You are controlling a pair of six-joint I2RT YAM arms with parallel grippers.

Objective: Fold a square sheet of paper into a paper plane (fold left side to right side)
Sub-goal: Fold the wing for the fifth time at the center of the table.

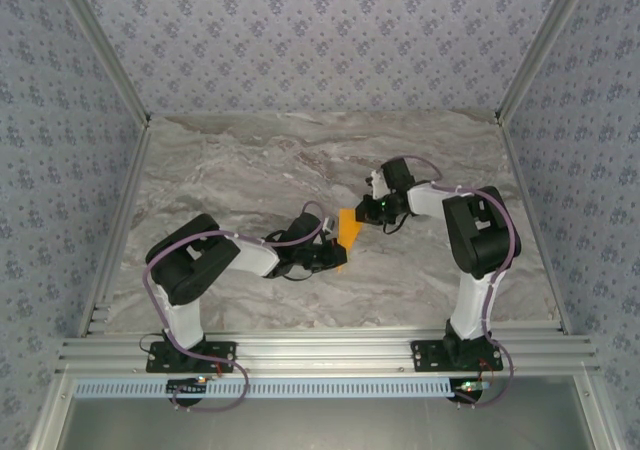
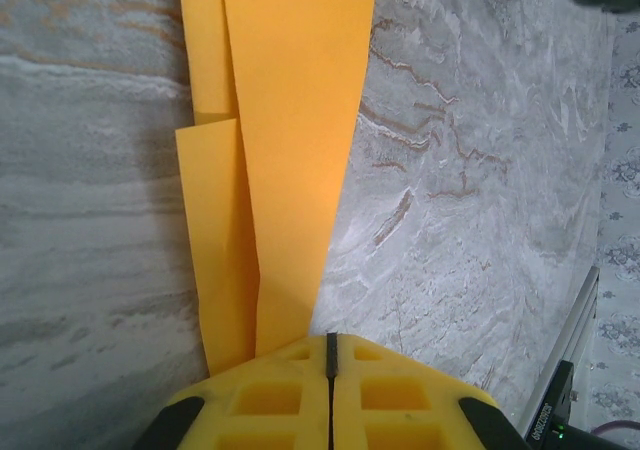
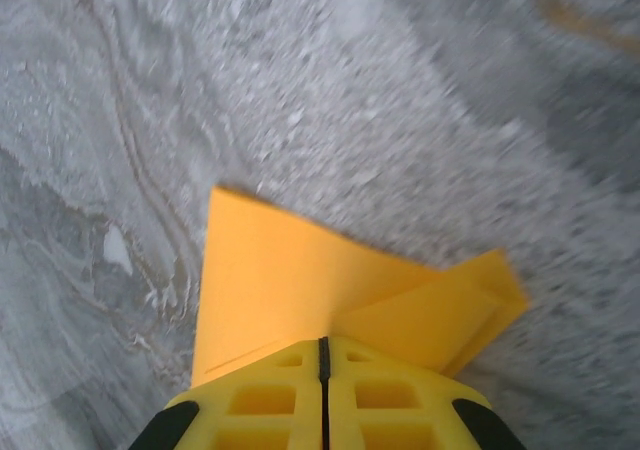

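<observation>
Bolted to an aluminium rail (image 1: pixel 320 352) at the near edge, two arms reach over a grey marbled table (image 1: pixel 230 160) enclosed by floral-patterned walls (image 1: pixel 300 30). From the left, the left gripper (image 1: pixel 335 258) stretches low toward centre, jaws pressed together on the near end of a folded orange paper (image 1: pixel 347 228). The right gripper (image 1: pixel 372 210), its elbow raised, pinches the paper's far end. Bare tabletop lies open on every side, widest toward the far left corner.
</observation>
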